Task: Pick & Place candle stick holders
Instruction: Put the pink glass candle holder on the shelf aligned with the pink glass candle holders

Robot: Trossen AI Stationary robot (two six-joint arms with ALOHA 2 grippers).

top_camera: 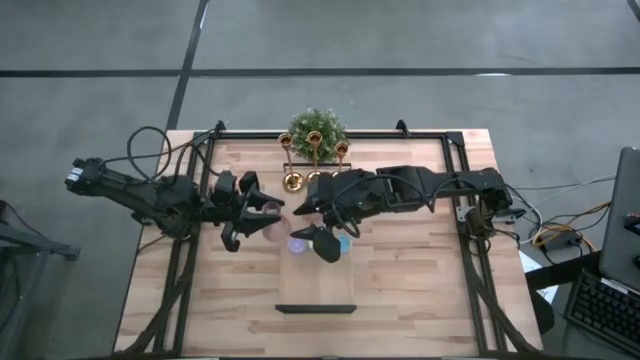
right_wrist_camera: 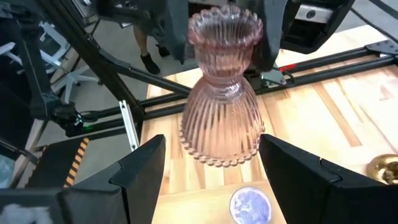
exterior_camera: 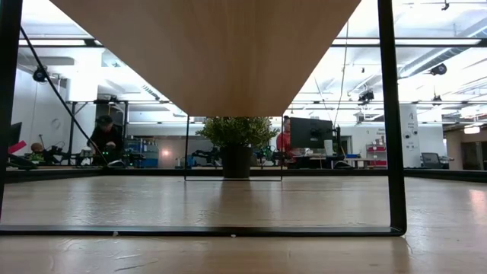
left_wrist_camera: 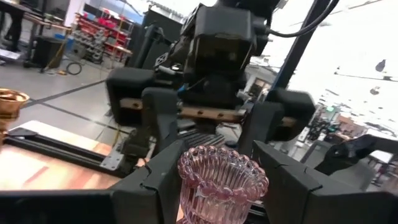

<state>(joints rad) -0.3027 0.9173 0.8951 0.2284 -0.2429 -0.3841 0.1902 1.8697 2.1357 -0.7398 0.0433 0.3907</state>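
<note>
A pinkish ribbed glass holder point(top_camera: 272, 212) is held upright well above the table between both grippers. My left gripper point(top_camera: 260, 212) comes from the table's left and is shut on it. My right gripper point(top_camera: 303, 222) comes from the right and is open. Its fingers point(right_wrist_camera: 144, 171) stand on either side of the holder's flared base point(right_wrist_camera: 217, 127) without touching. A purple round holder point(top_camera: 297, 243) and a blue one point(top_camera: 344, 243) sit on the raised wooden shelf just nearer. Three gold holders point(top_camera: 292, 181) point(top_camera: 314, 139) point(top_camera: 341, 150) stand at the far middle. The yellow one and the other pink ones are hidden. My left gripper pinches the pink glass holder's upper cup point(left_wrist_camera: 205, 186), just under its beaded rim, between its two fingers point(left_wrist_camera: 163, 183). The fingers come about level from the table's left. The holder is upright; its base hangs clear of the table.
A bushy green plant point(top_camera: 318, 128) stands at the far edge behind the gold holders. A black bar point(top_camera: 316, 309) lies near the front edge. A black frame rail point(top_camera: 190, 250) runs along the table's sides. People sit in the room beyond point(exterior_camera: 104, 137).
</note>
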